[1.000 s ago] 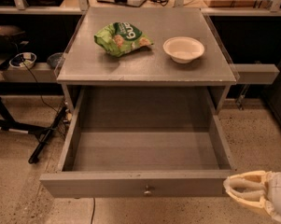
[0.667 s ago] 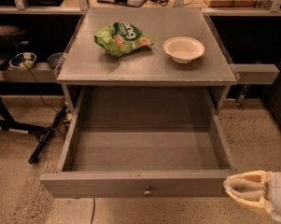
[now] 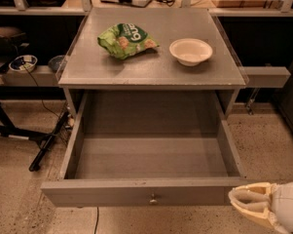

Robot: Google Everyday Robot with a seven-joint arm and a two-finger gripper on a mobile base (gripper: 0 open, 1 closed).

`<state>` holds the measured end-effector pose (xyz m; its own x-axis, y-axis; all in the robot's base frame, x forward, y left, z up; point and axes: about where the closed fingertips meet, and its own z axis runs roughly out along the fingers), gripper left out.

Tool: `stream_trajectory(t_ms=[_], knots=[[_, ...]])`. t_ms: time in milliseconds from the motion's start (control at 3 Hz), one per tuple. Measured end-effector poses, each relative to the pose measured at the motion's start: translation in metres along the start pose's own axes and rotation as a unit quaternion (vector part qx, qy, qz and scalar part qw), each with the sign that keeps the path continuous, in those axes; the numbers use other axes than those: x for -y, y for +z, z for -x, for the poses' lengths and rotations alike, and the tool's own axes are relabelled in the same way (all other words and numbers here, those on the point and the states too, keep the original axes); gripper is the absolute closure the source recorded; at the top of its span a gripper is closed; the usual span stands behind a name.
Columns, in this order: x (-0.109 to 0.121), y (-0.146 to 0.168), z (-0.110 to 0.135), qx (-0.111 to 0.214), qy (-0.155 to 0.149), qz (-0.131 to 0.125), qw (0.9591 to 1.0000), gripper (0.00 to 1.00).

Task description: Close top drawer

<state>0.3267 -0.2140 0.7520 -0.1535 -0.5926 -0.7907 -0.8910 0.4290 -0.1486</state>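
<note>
the top drawer (image 3: 112, 193) stands pulled far out of the grey cabinet, its small round knob (image 3: 153, 198) at the centre of the front panel. the end effector (image 3: 236, 198) sits at the lower right, just beside the panel's right end; it is pressed together. on the worktop (image 3: 136, 69) above lie a green snack bag (image 3: 126, 39) and a white bowl (image 3: 191, 51).

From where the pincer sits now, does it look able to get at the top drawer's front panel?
Probably yes. The pincer hangs at the lower right, close by the right end of the top drawer front, which stands pulled out toward it. Nothing shows between them.
</note>
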Motion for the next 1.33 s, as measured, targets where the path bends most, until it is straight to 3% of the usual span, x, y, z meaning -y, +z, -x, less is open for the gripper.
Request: stream_trajectory(t_ms=[1333], knots=[[-0.001, 0.039, -0.051, -0.004, 0.057, -0.009, 0.9983, 1.00]])
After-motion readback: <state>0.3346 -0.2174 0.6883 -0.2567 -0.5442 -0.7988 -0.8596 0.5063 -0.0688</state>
